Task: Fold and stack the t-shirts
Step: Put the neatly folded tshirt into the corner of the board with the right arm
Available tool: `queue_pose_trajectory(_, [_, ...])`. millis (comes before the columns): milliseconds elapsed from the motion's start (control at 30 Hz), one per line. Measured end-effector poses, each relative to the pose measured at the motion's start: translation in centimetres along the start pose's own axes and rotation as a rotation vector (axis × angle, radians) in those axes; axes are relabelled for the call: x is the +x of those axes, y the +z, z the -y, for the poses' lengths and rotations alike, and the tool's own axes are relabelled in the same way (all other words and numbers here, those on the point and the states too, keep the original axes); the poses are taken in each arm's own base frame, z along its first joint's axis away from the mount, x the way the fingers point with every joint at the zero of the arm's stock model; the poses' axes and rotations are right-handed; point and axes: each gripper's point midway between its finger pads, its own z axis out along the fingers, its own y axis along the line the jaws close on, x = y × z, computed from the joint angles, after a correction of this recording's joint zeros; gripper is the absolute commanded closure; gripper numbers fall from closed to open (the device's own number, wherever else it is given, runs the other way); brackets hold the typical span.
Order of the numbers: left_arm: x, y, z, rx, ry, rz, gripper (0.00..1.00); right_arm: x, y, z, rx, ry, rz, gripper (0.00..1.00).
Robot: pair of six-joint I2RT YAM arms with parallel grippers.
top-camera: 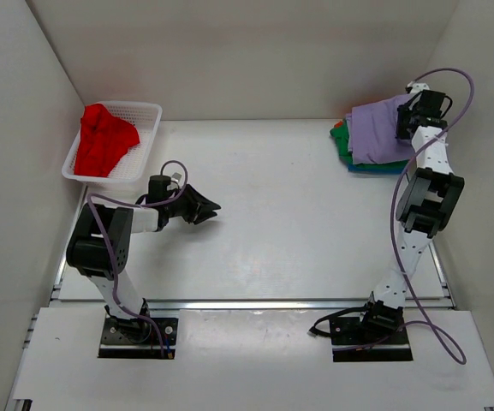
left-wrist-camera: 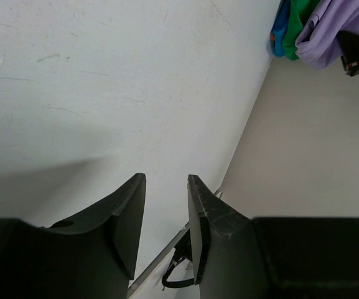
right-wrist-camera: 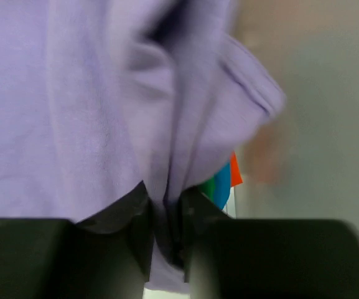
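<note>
Top view: soft lavender-purple cloth t-shirt [top-camera: 377, 128] tops a green t-shirt [top-camera: 342, 145] at the desk's [top-camera: 289, 223] far right corner, right hand [top-camera: 406, 120] on it. Bright red t-shirt [top-camera: 101, 141] lies in the white mesh basket [top-camera: 149, 108], far left corner.
Left wrist: left hand [left-wrist-camera: 167, 180] narrowly parted, empty.
Right wrist: right hand pinches a lavender fold.

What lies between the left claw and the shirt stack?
Nothing but bare table, as the top external view shows, from the left claw to the shirt stack.

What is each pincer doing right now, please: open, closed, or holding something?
Left pincer: open, holding nothing.
Right pincer: closed on a fold of the lavender t-shirt.
</note>
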Motion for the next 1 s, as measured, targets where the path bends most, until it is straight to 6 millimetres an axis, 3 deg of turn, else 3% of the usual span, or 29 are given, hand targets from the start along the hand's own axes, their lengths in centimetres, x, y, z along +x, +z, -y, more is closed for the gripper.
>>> queue_pose_trajectory(67, [0.0, 0.1, -0.1, -0.006, -0.001, -0.003, 0.55, 1.7, 1.2, 0.2, 0.022, 0.019, -0.038, 0.48])
queue_pose_trajectory(100, [0.0, 0.1, -0.2, -0.009, -0.001, -0.003, 0.54, 2.1, 1.5, 0.3, 0.035, 0.03, -0.049, 0.38])
queue_pose_trajectory(167, [0.0, 0.2, -0.2, -0.013, -0.001, -0.005, 0.53, 2.4, 1.5, 0.9, 0.081, 0.031, -0.062, 0.3])
queue_pose_trajectory(300, [0.1, 0.3, -0.1, -0.016, 0.005, -0.009, 0.51, 1.1, 0.8, 1.7, 0.17, 0.026, -0.019, 0.22])
queue_pose_trajectory(367, [0.4, 0.4, -0.2, -0.024, 0.009, -0.017, 0.39, 1.0, -0.2, 1.4, 0.193, 0.021, -0.013, 0.19])
queue_pose_trajectory(433, [0.5, 0.4, -0.3, -0.035, 0.012, -0.025, 0.29, 0.4, -1.5, 0.9, 0.216, 0.013, 0.0, 0.01])
queue_pose_trajectory(467, [0.5, 0.3, -0.2, -0.041, 0.015, -0.03, 0.21, -0.2, -2.3, 0.7, 0.227, 0.016, 0.013, 0.01])
queue_pose_trajectory(500, [0.4, 0.3, 0.0, -0.045, 0.022, -0.034, 0.02, -0.9, -3.3, 0.4, 0.231, 0.016, 0.035, 0.01])
queue_pose_trajectory(600, [0.0, 0.0, 0.9, -0.051, 0.058, -0.043, 0.01, -2.6, -7.6, -1.1, 0.197, 0.068, 0.128, 0.01])
queue_pose_trajectory(800, [-0.4, -2.0, 3.4, -0.058, 0.222, -0.067, 0.01, -2.6, -18.7, -4.4, 0.099, 0.204, 0.305, 0.01])
queue_pose_trajectory(867, [0.2, -3.1, 4.3, -0.039, 0.278, -0.072, 0.01, -2.1, -20.4, -5.8, 0.065, 0.21, 0.316, 0.01])
queue_pose_trajectory(1000, [1.6, -5.8, 6.2, -0.015, 0.404, -0.063, 0.01, 1.6, -21.2, -12.4, -0.066, 0.149, 0.247, 0.01])
